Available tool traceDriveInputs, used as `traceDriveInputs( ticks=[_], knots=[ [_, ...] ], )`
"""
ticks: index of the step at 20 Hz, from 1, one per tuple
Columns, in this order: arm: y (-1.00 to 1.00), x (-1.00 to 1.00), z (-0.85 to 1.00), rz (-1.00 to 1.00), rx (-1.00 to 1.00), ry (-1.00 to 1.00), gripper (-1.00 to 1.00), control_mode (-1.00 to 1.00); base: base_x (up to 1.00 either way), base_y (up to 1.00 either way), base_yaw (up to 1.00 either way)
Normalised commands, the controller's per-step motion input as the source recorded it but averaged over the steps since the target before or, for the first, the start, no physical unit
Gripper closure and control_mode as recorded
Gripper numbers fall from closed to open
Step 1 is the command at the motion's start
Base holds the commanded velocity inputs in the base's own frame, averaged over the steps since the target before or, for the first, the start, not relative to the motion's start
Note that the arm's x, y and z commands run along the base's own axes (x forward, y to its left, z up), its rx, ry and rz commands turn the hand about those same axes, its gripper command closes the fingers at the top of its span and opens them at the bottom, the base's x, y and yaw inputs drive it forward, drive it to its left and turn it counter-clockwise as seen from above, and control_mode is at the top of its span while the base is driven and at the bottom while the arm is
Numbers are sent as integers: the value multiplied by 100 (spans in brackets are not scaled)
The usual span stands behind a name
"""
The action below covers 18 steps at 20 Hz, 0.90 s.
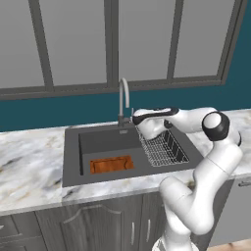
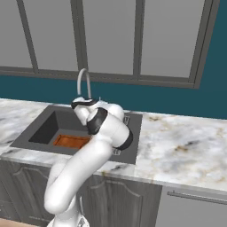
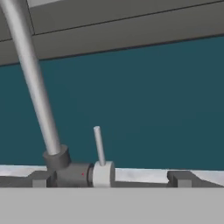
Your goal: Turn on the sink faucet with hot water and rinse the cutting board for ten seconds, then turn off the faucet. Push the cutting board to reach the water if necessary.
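Facing faucet lever [image 3: 99, 146], gripper [image 3: 109, 179] open

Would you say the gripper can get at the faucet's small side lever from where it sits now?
Probably yes. The open gripper faces the lever of the sink faucet, which stands upright between the fingertips, with nothing between them.

Cutting board [image 1: 111, 164] in sink [image 1: 71, 162] — faucet [image 1: 123, 100] behind, dish rack [image 1: 163, 149] right.
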Motion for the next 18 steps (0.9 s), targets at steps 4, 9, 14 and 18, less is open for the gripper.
traceDriveInputs(
  ticks=[4, 9, 14, 18],
  knots=[
    [0, 29, 0, 0, 0, 0, -100, -100, 0, 0, 0],
    [0, 23, 0, 0, 0, 0, -100, -100, 0, 0, 0],
    [0, 11, 0, 0, 0, 0, -100, -100, 0, 0, 0],
    [0, 11, 0, 0, 0, 0, -100, -100, 0, 0, 0]
  ],
)
